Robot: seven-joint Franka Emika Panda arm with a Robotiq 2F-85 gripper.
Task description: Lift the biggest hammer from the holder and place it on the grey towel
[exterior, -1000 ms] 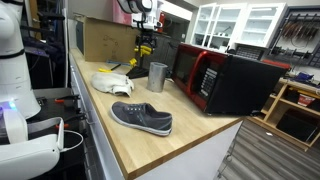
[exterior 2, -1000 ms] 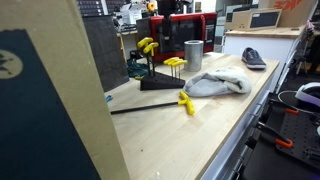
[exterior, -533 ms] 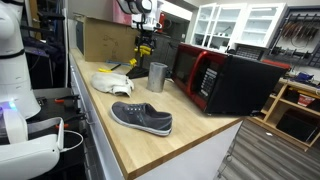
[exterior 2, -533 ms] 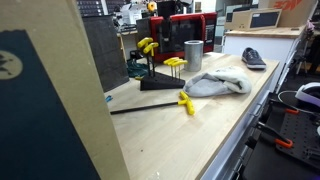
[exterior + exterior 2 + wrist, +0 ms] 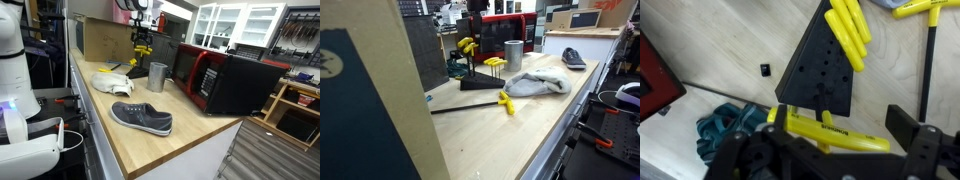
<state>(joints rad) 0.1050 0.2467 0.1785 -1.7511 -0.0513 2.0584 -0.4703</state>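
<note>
In the wrist view a yellow hammer [image 5: 830,131] is seen lying crosswise between the dark jaws of the gripper [image 5: 825,140], directly over the black triangular holder [image 5: 818,68], though the jaws are open and not pinching it. Further yellow-handled tools [image 5: 847,30] are seen in the holder, which stands on the wooden worktop [image 5: 730,45]. In both exterior views the grey towel [image 5: 536,82] is shown lying on the worktop beside the holder [image 5: 478,81], near a metal cup [image 5: 157,76], with a dark shoe [image 5: 141,117] set well apart.
</note>
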